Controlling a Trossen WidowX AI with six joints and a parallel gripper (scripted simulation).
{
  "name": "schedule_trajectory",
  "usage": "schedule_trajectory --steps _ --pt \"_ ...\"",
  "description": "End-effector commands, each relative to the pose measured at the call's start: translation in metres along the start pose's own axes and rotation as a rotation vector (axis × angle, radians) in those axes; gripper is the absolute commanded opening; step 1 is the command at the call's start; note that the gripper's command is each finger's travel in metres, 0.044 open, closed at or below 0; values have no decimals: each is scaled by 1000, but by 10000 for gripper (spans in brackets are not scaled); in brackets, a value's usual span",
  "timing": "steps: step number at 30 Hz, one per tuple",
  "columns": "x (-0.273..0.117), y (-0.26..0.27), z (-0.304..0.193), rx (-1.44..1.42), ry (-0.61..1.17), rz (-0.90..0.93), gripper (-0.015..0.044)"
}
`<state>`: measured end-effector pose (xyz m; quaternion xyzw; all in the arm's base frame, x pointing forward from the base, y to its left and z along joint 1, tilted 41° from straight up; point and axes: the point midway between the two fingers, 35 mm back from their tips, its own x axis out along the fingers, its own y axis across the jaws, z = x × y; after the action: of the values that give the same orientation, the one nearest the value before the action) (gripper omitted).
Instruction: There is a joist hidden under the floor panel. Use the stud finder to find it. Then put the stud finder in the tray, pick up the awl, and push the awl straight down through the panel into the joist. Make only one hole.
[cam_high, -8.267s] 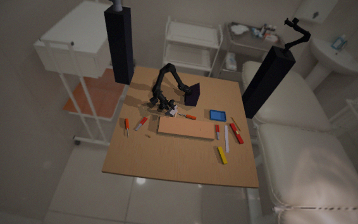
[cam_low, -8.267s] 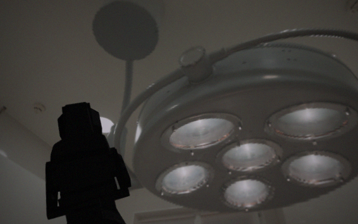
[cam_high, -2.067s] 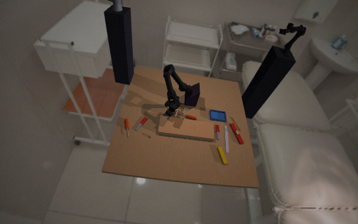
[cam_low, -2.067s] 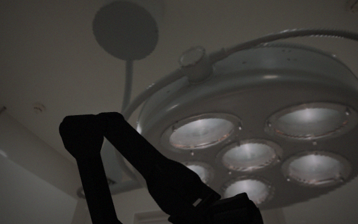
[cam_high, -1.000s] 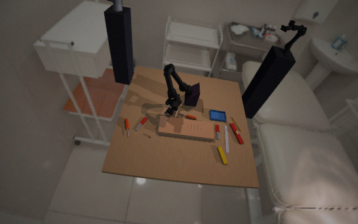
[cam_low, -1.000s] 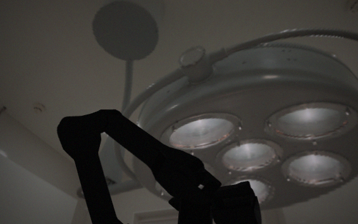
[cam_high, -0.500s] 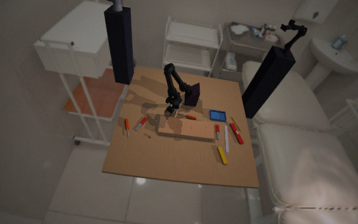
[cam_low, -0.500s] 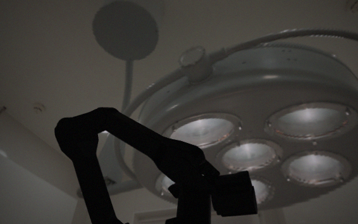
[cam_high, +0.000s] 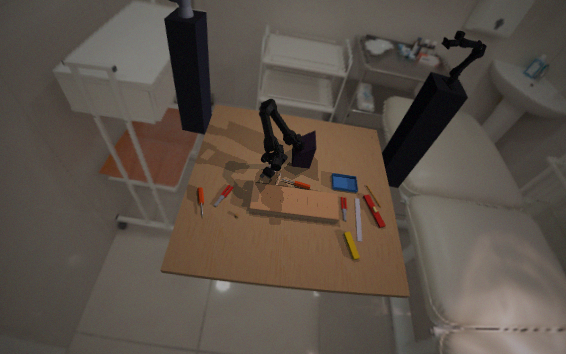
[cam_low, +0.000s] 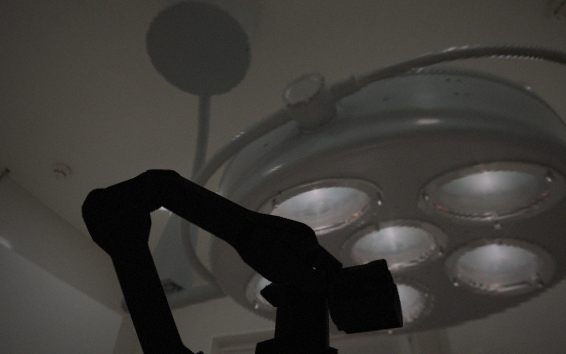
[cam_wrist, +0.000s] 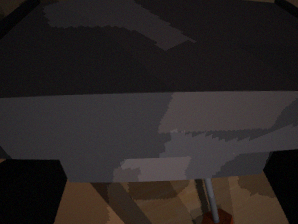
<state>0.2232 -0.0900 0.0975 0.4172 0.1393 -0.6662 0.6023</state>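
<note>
My gripper is shut on the stud finder, a wide dark-grey block that fills most of the wrist view between the two black fingers. It hangs at the back left end of the wooden floor panel; its exact height is unclear. The blue tray stands to the right behind the panel. An orange-handled tool lies just behind the panel, and another orange-handled tool lies at the left; I cannot tell which is the awl. The joist is hidden. In the exterior view the dark arm shows before a large ceiling lamp.
Red-handled tools lie left and right of the panel. Farther right are a pale strip, a red level-like bar, a pencil-like stick and a yellow block. A small brass-coloured piece lies front left.
</note>
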Motion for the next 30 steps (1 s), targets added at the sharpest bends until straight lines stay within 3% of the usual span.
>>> schedule_trajectory --steps 1,30 --pt "0 0 1 -2 35 3 0" --pt "3 -2 5 -12 218 -9 0"
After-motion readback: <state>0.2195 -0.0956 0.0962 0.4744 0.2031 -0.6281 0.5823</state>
